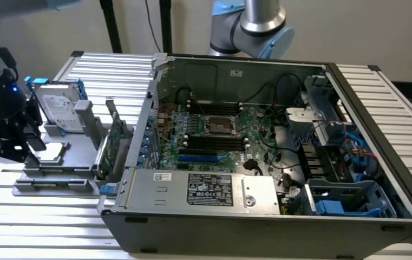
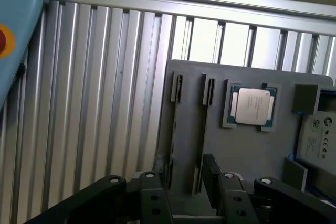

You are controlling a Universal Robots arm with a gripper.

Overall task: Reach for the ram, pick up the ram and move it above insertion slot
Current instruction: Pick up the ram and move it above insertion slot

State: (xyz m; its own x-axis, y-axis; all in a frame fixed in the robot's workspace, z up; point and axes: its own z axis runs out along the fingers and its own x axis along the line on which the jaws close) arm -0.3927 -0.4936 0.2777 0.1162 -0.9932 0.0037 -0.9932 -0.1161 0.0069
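My black gripper (image 1: pixel 12 147) hangs over the grey parts holder (image 1: pixel 61 162) at the exterior view's left, outside the computer case. In the wrist view its fingers (image 2: pixel 211 169) stand apart, and the gripper (image 2: pixel 186 165) is open, with only the holder (image 2: pixel 236 150) seen between them. Two narrow dark slots (image 2: pixel 208 92) run along the holder under the fingers. Whether the ram stands edge-on in one of them I cannot tell. The black memory slots (image 1: pixel 213 143) lie on the green motherboard inside the case, well to the exterior view's right of the gripper.
On the holder sit a silver hard drive (image 1: pixel 58 111) with blue rails, a processor chip (image 2: pixel 252 106) and an upright green expansion card (image 1: pixel 112 143). The open case (image 1: pixel 155 81) has a tall wall between holder and motherboard. A power supply (image 1: pixel 206 189) and cables crowd the case.
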